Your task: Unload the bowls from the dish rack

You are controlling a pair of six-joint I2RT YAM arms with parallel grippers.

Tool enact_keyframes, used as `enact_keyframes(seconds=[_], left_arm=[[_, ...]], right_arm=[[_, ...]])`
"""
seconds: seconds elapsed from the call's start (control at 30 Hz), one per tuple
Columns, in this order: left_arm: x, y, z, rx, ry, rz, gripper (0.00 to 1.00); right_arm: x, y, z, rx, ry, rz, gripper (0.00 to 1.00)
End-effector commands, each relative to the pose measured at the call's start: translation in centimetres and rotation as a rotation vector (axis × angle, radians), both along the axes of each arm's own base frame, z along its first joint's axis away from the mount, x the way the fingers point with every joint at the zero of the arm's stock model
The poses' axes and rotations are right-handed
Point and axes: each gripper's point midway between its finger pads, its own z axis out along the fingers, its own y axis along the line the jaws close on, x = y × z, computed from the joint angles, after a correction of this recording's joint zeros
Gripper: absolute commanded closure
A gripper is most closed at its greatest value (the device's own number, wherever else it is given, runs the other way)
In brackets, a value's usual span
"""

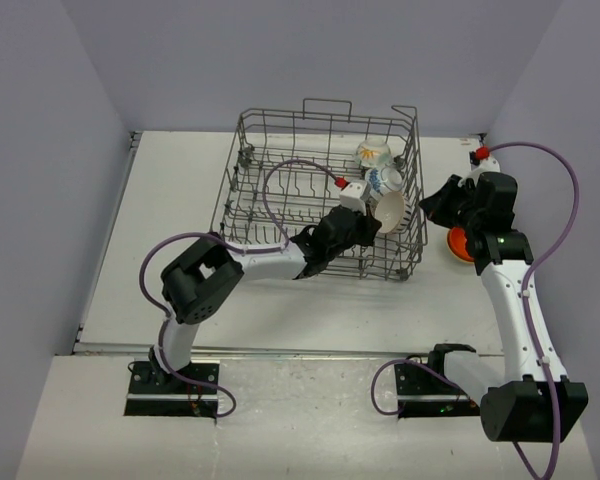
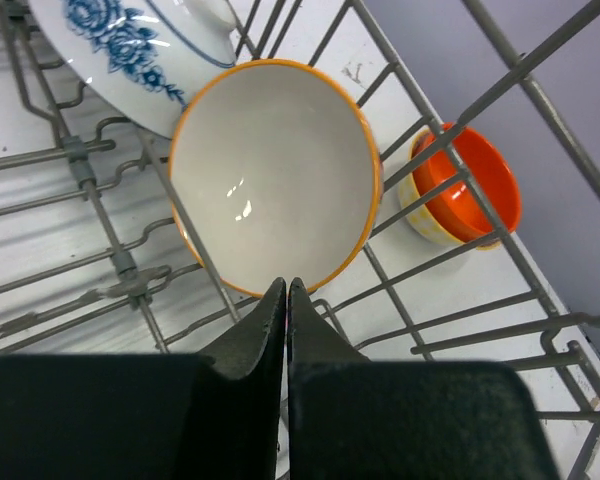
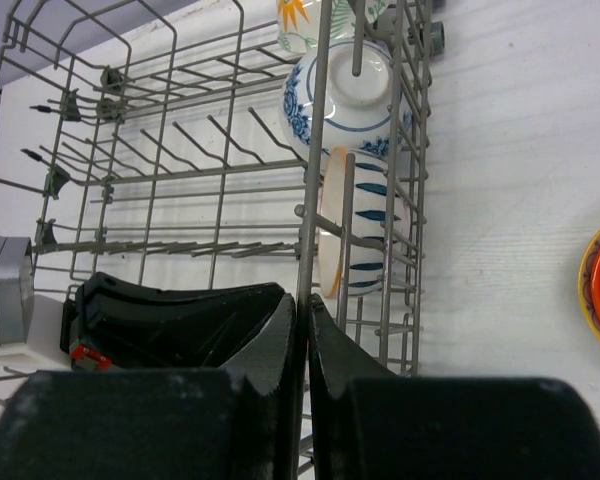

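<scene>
L gripper (image 2: 285,296) is inside the dish rack (image 1: 280,190), at its near-right corner. Fingers are pressed together, holding nothing. R gripper (image 3: 302,306) sits outside the rack's right wall, fingers also together w/ only a thin seam. A rack wire lines up w/ that seam and I can't tell if it touches.

Three bowls are left in the rack, all along the right side. Farthest is the yellowish-patterned bowl (image 1: 373,153), then the blue-flowered bowl (image 2: 120,40), and nearest the orange-rimmed bowl (image 2: 275,185). Two are already out: the orange bowl (image 2: 470,185) nested in the pale yellow bowl (image 2: 415,203), on the table (image 1: 180,200) just right of the rack.

Key relation: the orange-rimmed bowl stands on edge between tines, open face turned toward the L wrist cam, its striped outside toward the right wall. Its lower rim is just beyond the L fingertips, dead ahead and apart by a sliver. L is clearly the nearer arm w/ an open path; R has the wall wires between it and the bowl.

Likely next: L spreads its fingers to straddle that rim, one inside the bowl and one outside. The blue-flowered bowl is touching or nearly touching its far edge, so it may shift on lift-out.
</scene>
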Motion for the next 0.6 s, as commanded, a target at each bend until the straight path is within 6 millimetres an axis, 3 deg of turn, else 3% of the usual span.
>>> enact_keyframes(seconds=[0.0,0.1,0.3,0.33,0.57], left_arm=[[0.4,1.3,3.8,-0.096,-0.063,0.044,1.00],[-0.3,1.0,6.1,-0.170,-0.087,0.008,1.00],[-0.5,-1.1,5.7,-0.149,-0.077,-0.074,0.98],[-0.6,-1.3,5.6,-0.151,-0.081,-0.083,0.86],[-0.2,-2.5,3.9,-0.095,-0.093,-0.120,0.66]], right_arm=[[-1.5,1.4,-3.0,0.008,0.115,0.079,1.00],[-1.6,1.4,-3.3,0.007,0.120,0.080,1.00],[-1.6,1.5,-3.1,0.008,0.114,0.084,1.00],[-1.7,1.5,-3.2,0.006,0.118,0.085,1.00],[-1.7,1.6,-3.3,0.009,0.117,0.088,1.00]])
